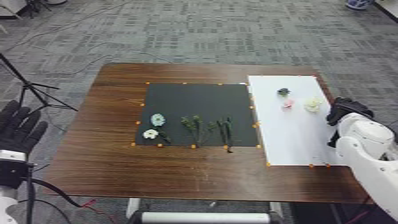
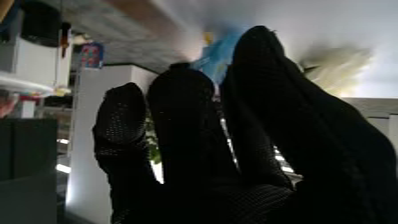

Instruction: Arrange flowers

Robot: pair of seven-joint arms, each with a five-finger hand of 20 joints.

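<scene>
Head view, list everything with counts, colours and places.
Table: one, brown, centre
Mat: one, black, on table
Sheet: one, white, table's right
Mat flowers: two, light blue, white, lower left
Stems: several, green, mat's lower half
Sheet flowers: three, dark, pink, pale yellow, upper half
Markers: several, orange, mat and sheet edges
Tripod: one, black, left
Pot: one, blue and white, top right
Carpet: one, gray, underneath
Cables: several, black, left floor
Arms: two, white, bottom corners
Left hand: one, black, left edge
Right hand: one, black, sheet's right edge
</scene>
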